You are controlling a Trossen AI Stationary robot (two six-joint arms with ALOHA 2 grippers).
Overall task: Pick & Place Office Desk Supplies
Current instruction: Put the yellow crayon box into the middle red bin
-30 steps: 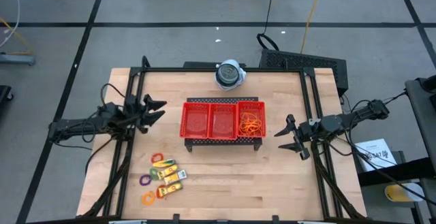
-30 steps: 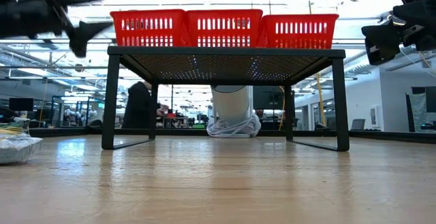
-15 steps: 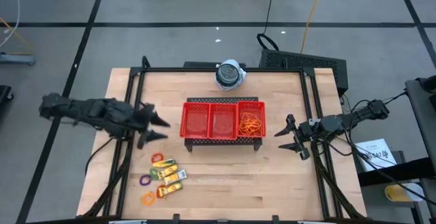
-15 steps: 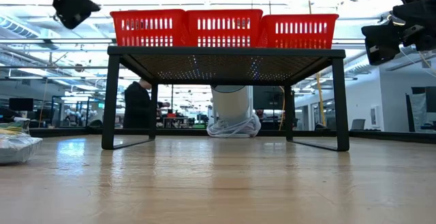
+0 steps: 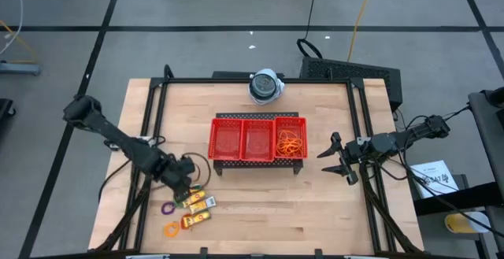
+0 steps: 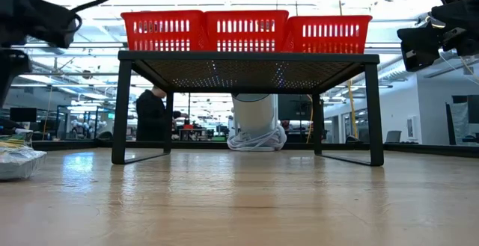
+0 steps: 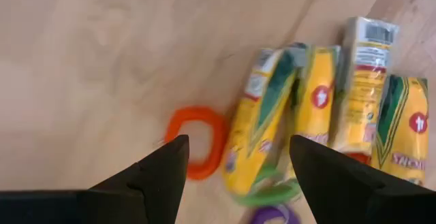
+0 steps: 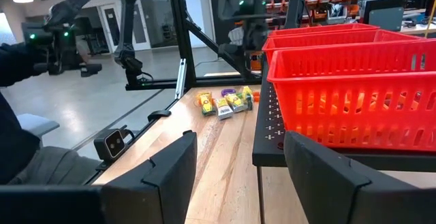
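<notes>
Left gripper over yellow packets and orange ring, jaws apart, empty. Right gripper beside red tray, jaws apart, empty.

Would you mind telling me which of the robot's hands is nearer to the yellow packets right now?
The left hand. It hangs open right above the yellow packets at the table's front left, while the right hand waits open beyond the red tray, far off on the right.

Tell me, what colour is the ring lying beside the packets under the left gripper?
Orange ring; the left wrist view shows it best.
</notes>
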